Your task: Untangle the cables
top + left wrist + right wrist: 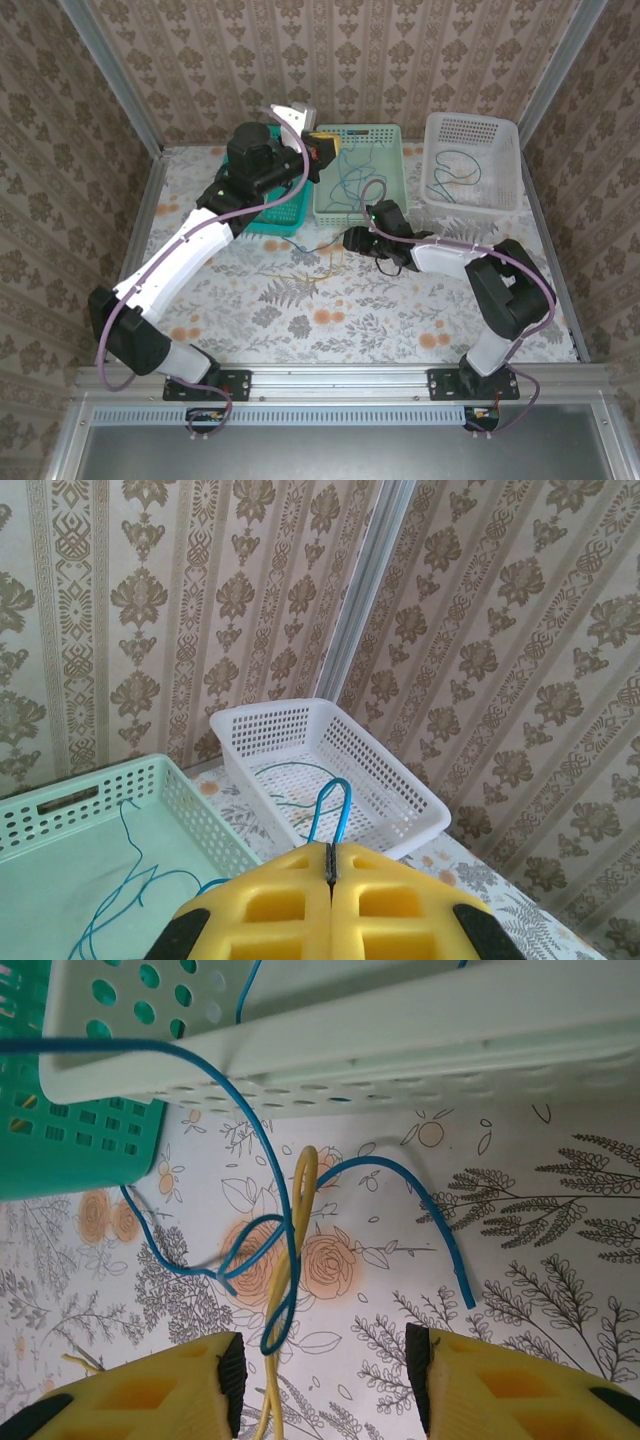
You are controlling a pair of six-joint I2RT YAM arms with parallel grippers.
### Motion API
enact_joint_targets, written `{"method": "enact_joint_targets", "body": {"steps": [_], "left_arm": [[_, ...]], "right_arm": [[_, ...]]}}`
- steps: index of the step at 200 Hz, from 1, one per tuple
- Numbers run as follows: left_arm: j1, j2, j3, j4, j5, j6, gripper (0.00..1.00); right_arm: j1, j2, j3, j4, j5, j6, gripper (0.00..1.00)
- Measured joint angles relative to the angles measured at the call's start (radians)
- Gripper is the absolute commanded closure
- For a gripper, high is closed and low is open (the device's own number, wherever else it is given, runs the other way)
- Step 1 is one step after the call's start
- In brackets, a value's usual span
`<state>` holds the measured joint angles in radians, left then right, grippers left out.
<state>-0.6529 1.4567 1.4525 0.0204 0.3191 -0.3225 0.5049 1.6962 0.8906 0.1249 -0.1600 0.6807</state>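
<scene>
Right now my left gripper (330,865) is raised over the baskets at the far side of the table (540,1290), its yellow fingers pressed flat together with a small loop of the blue cable (340,780) pinched between them and poking up past the tips. More blue cable lies in loose curves on the floor of the mint basket (200,810) below that hand, and a thin green cable (295,765) sits inside the white basket (400,800) just beyond it. My right gripper (325,1370) is low over the flowered tabletop, just in front of the mint basket's near wall, with its jaws standing apart and closed on nothing. Between those parted pads runs the yellow cable (298,1210), lying lengthwise on the table, with the blue cable crossing and looping around it. That blue strand comes down over the mint basket's rim beside the teal basket (70,1150), and one blue end rests loose on the cloth off to the side.
</scene>
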Motion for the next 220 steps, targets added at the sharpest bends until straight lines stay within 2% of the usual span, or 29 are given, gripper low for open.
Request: {"method": "enact_joint_targets", "body": {"steps": [34, 99, 134, 168, 220], "left_arm": [[0.000, 0.000, -0.002, 0.006, 0.000, 0.000, 1.00], [0.000, -0.002, -0.002, 0.008, 0.000, 0.000, 1.00], [0.000, -0.009, -0.008, 0.011, -0.001, 0.000, 1.00], [0.000, -0.017, -0.016, 0.012, -0.001, 0.000, 1.00], [0.010, -0.036, -0.031, 0.011, -0.003, 0.000, 1.00]], "right_arm": [[0.001, 0.022, 0.013, 0.027, 0.011, 0.016, 0.55], [0.006, 0.041, 0.050, 0.032, 0.025, 0.030, 0.81], [0.006, 0.067, 0.079, 0.010, 0.026, 0.022, 0.82], [0.006, 0.095, 0.117, -0.022, 0.027, 0.003, 0.93], [0.006, 0.094, 0.124, -0.116, 0.052, -0.045, 0.96]]}}
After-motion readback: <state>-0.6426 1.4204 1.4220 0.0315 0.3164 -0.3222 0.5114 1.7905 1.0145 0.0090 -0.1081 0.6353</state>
